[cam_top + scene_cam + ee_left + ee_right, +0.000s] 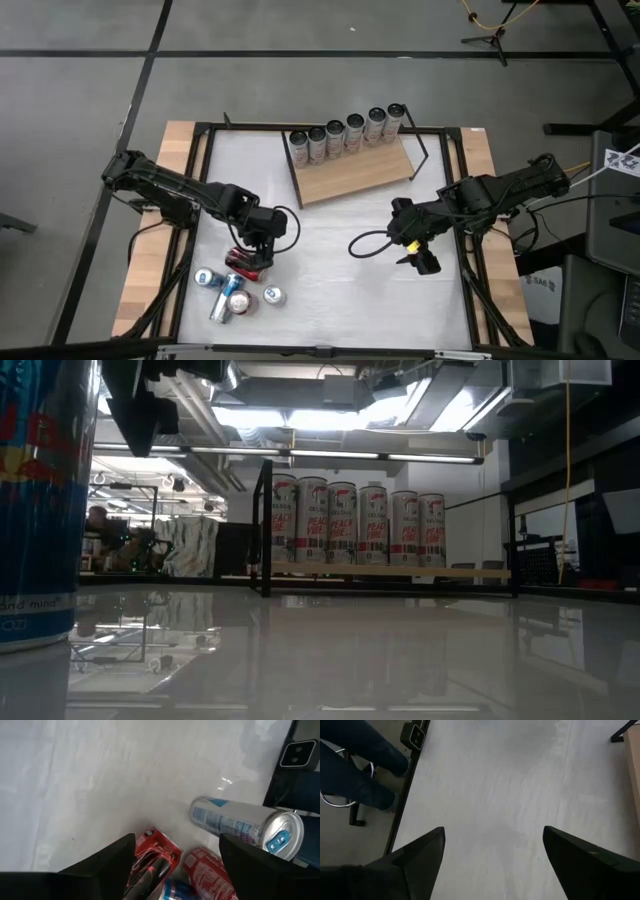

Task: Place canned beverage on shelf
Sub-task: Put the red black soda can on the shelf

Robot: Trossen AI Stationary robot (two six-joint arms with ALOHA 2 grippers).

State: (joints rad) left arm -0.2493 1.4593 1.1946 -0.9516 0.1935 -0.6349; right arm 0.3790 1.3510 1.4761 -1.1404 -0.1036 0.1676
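Flat light-brown wooden shelf (355, 170) with thin black wire frame, near bench's far edge, angled; six tall white-and-red cans (345, 134) in row along its back. Glossy white bench (330, 280). Loose cylindrical aluminium cans (232, 288) clustered near front-left corner. Left gripper (258, 250) open above red can (152, 855). Right gripper (420, 258) open, empty, toward right edge.

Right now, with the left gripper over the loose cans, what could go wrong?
1. The left gripper is open over a lying red can packed against other cans; closing could clip or roll a neighbour.
2. Upright cans tip easily; the silver can nearby could be knocked over.
3. The shelf already holds a row of six cans; a new can could knock them.
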